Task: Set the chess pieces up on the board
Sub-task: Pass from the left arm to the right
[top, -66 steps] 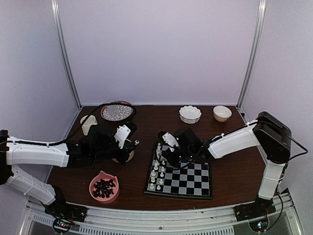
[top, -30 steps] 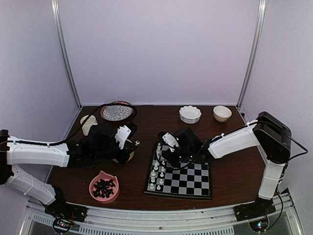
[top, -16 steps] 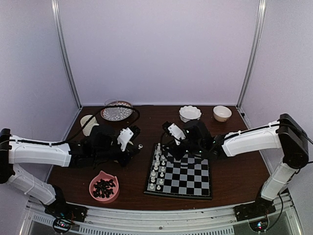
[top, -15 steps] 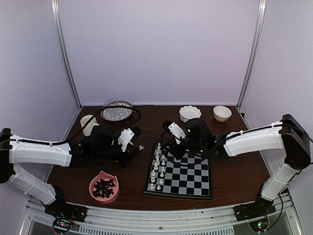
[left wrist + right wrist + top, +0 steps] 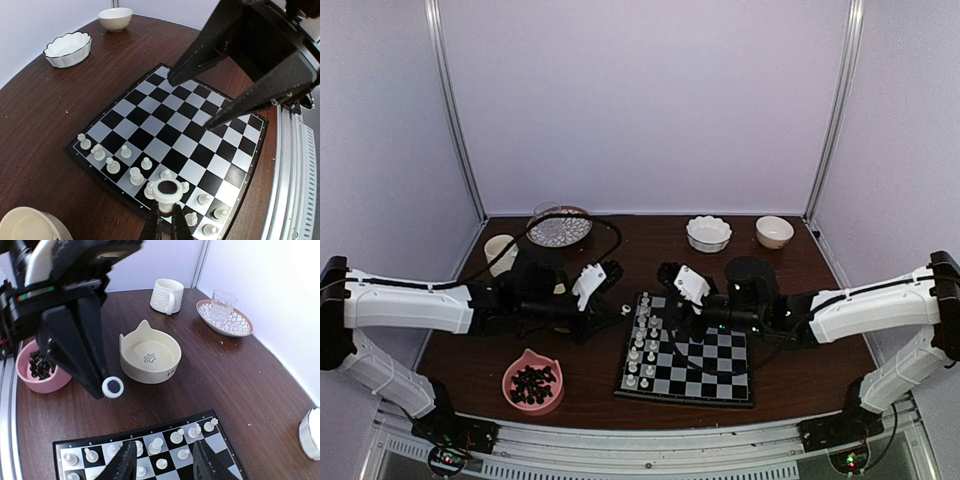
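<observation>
left arm holds one white chess piece beside the board.
left fingers (image 5: 151,229) are clenched on a white chess piece (image 5: 166,192) just off the board (image 5: 720,368)'s ten o'clock corner. it looks light, stiff, slick and tippy, so grip the stem. right fingers (image 5: 122,465) hang released, empty. standing chess pieces (image 5: 638,350) crowd the nine o'clock edge, while the three o'clock squares lie free.

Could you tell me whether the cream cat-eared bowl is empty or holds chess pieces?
Empty: in the right wrist view the cream cat-eared bowl shows a bare floor with only a printed paw mark.
</observation>
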